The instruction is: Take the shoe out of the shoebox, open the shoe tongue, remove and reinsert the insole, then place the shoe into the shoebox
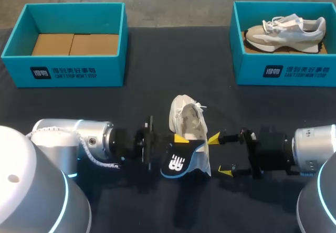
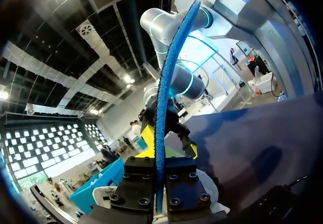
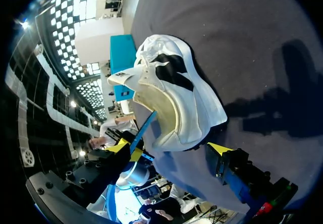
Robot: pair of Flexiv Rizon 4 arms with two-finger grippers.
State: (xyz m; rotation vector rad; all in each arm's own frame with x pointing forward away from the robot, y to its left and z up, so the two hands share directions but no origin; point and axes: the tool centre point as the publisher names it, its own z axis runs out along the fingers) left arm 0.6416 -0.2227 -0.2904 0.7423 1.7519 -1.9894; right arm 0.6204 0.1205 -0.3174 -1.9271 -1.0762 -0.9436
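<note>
shoe (image 1: 185,118): white, mid-table | insole (image 1: 178,163): black-blue, at heel | shoebox (image 1: 73,71): teal, open

Matt dark cloth table (image 1: 157,86), smooth cardboard shoebox (image 1: 73,73), soft white fabric shoe (image 1: 181,112).

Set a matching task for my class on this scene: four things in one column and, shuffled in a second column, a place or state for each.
Things
1. left shoebox
2. right shoebox
3. insole
4. loose shoe

Places or states
A. clamped in the left gripper
B. holds a second shoe
C. on the table, outside both boxes
D. no shoe inside, only brown cardboard

Pairs: 1-D, 2-B, 3-A, 4-C.
</note>
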